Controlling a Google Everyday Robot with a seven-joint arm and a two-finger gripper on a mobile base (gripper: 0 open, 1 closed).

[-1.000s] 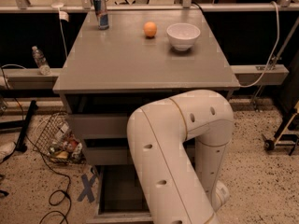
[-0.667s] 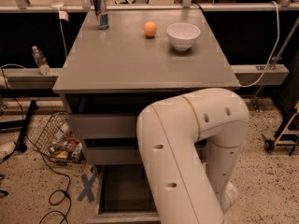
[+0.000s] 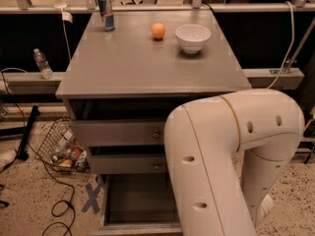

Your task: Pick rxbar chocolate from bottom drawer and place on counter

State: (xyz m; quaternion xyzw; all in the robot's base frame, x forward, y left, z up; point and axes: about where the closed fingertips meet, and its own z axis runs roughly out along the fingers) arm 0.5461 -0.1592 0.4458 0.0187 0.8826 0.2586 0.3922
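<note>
Now swung rightward to lower right, uncovering the open bottom drawer [image 3: 140, 200] while rising away; cannot tell state of end effector, hidden behind the arm.

counter [image 3: 133, 65] grey | bowl [image 3: 193, 37] white | fruit [image 3: 158, 31] orange | arm [image 3: 216, 156] cream | pincer unseen

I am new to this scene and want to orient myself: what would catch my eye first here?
The big white robot arm fills the lower right, hiding part of the open bottom drawer; the gripper is not in view. On the grey counter, toward its far edge, sit a white bowl, a small orange ball and a can.
</note>
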